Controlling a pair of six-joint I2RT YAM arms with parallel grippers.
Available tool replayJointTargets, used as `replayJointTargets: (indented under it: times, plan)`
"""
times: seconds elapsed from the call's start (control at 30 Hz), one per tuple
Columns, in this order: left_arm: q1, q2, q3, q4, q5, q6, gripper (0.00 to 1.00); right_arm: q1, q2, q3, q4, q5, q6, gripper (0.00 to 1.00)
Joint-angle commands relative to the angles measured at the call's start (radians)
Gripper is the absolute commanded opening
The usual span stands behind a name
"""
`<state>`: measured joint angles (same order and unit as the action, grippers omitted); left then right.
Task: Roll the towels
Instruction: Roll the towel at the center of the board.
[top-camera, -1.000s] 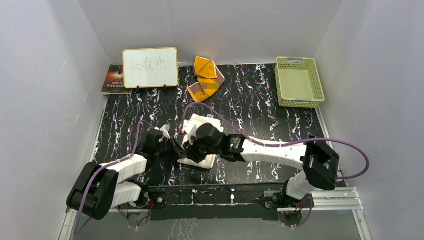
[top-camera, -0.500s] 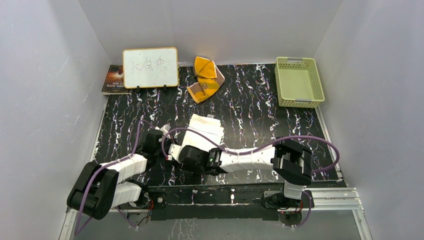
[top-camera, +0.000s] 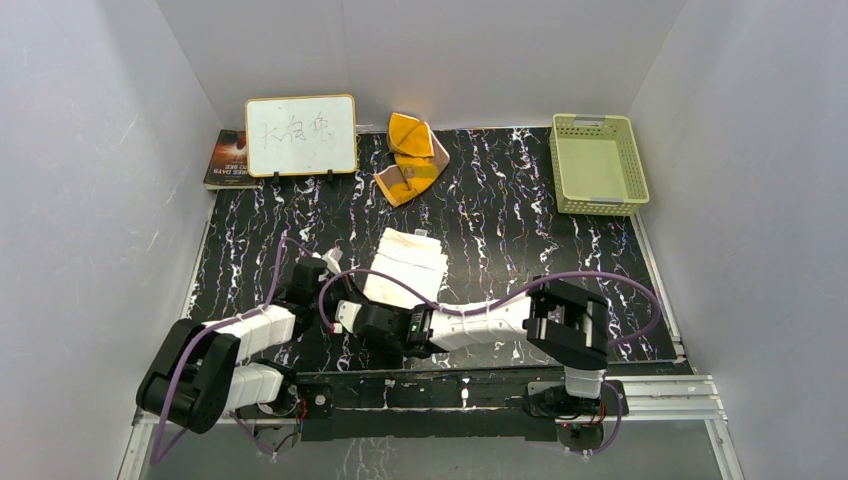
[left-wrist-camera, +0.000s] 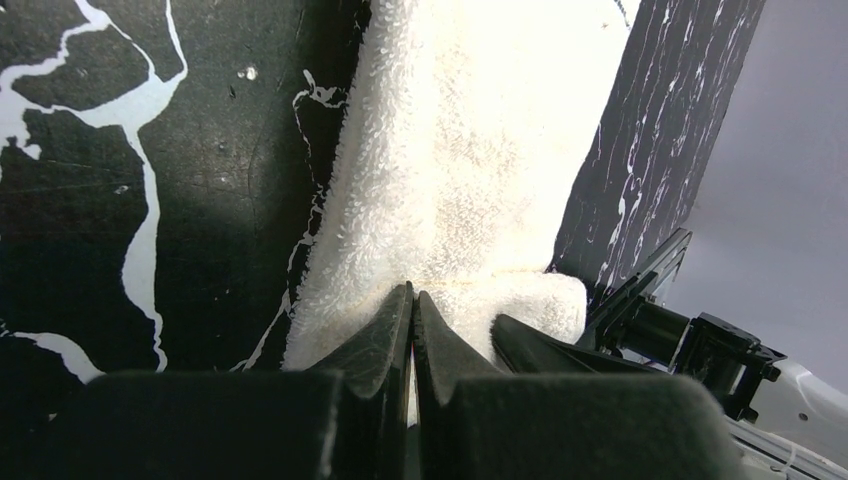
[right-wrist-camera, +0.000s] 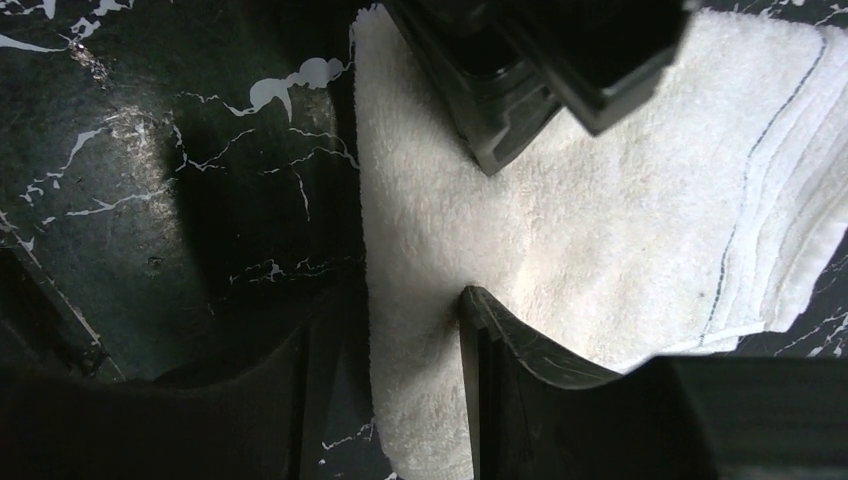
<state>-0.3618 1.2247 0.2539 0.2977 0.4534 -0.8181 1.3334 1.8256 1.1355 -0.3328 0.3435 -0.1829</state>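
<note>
The cream-white towel (top-camera: 407, 266) lies folded flat in the middle of the mat. My left gripper (top-camera: 345, 278) sits at its near-left edge. In the left wrist view the left gripper (left-wrist-camera: 412, 292) is shut, pinching the edge of the cream-white towel (left-wrist-camera: 470, 150). My right gripper (top-camera: 352, 305) reaches across to the same corner. In the right wrist view the right gripper (right-wrist-camera: 390, 315) is open and straddles the edge of the cream-white towel (right-wrist-camera: 620, 200), one finger on the cloth and one on the mat. The orange-yellow towel (top-camera: 410, 160) lies crumpled at the back.
A whiteboard (top-camera: 300, 135) with writing stands at the back left, a book (top-camera: 228, 160) beside it. A pale green basket (top-camera: 597, 165) sits at the back right. White walls enclose the black marbled mat (top-camera: 520, 230). The right arm's purple cable loops above the towel's near side.
The right arm has drawn back from over the white towel to its near-left corner, with its jaws wider apart. The left gripper has stayed put and shut.
</note>
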Motion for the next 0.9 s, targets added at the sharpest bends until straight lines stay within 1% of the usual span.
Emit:
replayJointTargets:
  times: [0.0,0.07,0.13,0.23,0.3,0.33,0.43,0.57,0.63,0.7,0.77,0.87]
  plan:
    - [-0.003,0.025,-0.004,-0.158,-0.039,0.058,0.00,0.003,0.020,-0.006,0.077,-0.013,0.005,0.43]
    - [-0.003,0.016,0.007,-0.178,-0.042,0.068,0.00,0.000,0.031,-0.022,0.091,-0.031,0.027,0.39]
    - [-0.003,0.010,0.015,-0.194,-0.045,0.074,0.00,-0.005,0.039,-0.036,0.104,-0.044,0.053,0.31]
    - [-0.003,0.008,0.018,-0.200,-0.040,0.075,0.00,-0.023,0.045,-0.051,0.111,-0.051,0.101,0.12]
    - [-0.003,0.006,0.014,-0.196,-0.032,0.069,0.00,-0.037,0.048,-0.058,0.103,-0.064,0.122,0.02]
    - [-0.003,0.005,0.016,-0.196,-0.028,0.067,0.00,-0.043,0.044,-0.063,0.101,-0.073,0.130,0.00]
    - [-0.003,-0.022,0.065,-0.263,-0.035,0.081,0.00,-0.065,0.012,-0.076,0.100,-0.136,0.159,0.00]
    - [0.003,-0.110,0.211,-0.421,-0.072,0.124,0.00,-0.135,-0.064,-0.077,0.100,-0.332,0.225,0.00]
    - [0.013,-0.143,0.293,-0.492,-0.088,0.149,0.09,-0.179,-0.092,-0.077,0.103,-0.438,0.263,0.00]
    - [0.026,-0.157,0.365,-0.550,-0.092,0.174,0.22,-0.222,-0.124,-0.075,0.111,-0.528,0.295,0.00]
    - [0.031,-0.165,0.433,-0.593,-0.088,0.196,0.31,-0.263,-0.133,-0.070,0.115,-0.625,0.332,0.00]
    - [0.035,-0.183,0.472,-0.627,-0.079,0.207,0.38,-0.334,-0.129,-0.059,0.124,-0.781,0.410,0.00]
